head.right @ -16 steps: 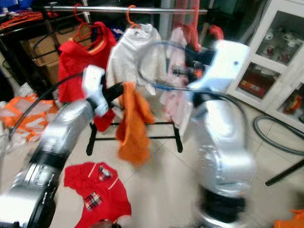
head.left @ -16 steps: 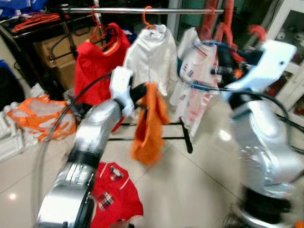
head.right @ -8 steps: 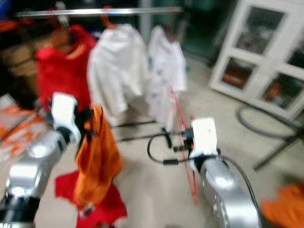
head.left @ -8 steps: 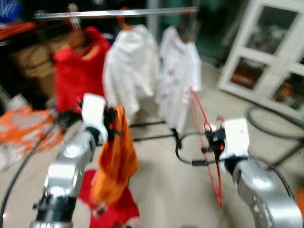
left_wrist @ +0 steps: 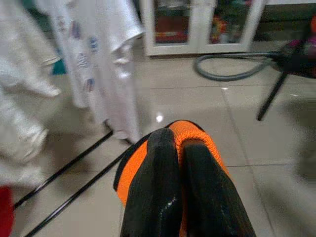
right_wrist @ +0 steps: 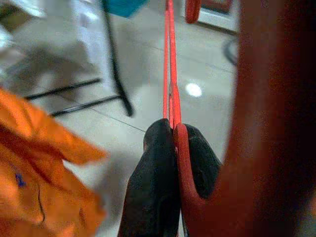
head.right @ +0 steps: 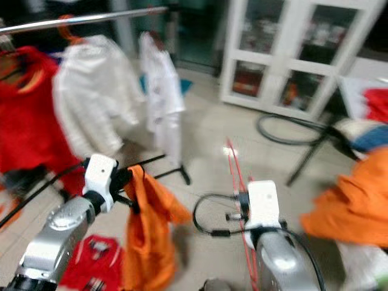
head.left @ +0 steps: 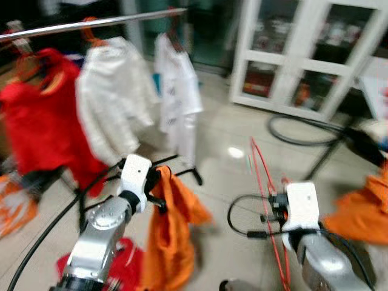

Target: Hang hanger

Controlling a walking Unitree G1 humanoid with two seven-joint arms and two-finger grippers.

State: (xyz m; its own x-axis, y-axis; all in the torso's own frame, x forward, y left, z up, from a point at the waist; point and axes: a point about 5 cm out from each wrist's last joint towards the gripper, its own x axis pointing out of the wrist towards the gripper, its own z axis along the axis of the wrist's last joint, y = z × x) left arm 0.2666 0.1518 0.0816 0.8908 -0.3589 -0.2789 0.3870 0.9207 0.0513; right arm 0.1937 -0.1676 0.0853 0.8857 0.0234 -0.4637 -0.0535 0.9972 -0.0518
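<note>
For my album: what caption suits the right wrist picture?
The right gripper pinches a thin red hanger above a tiled floor, orange garment nearby.

The clothes rail (head.left: pixel 97 22) is standing at the back left, with garments (head.left: pixel 109 103) hanging from it in a row. Before the rail, the left gripper (left_wrist: pixel 180 143) is pinching a cloth (head.left: pixel 173 236) that is hanging down over the floor (head.left: pixel 230 176). To the right of the cloth, the right gripper (right_wrist: pixel 172 132) is clamping a hanger (head.left: pixel 267 206). A cabinet (head.left: pixel 309 54) is standing right of the rail, with a hose (head.left: pixel 297 130) lying on the floor before it.
</note>
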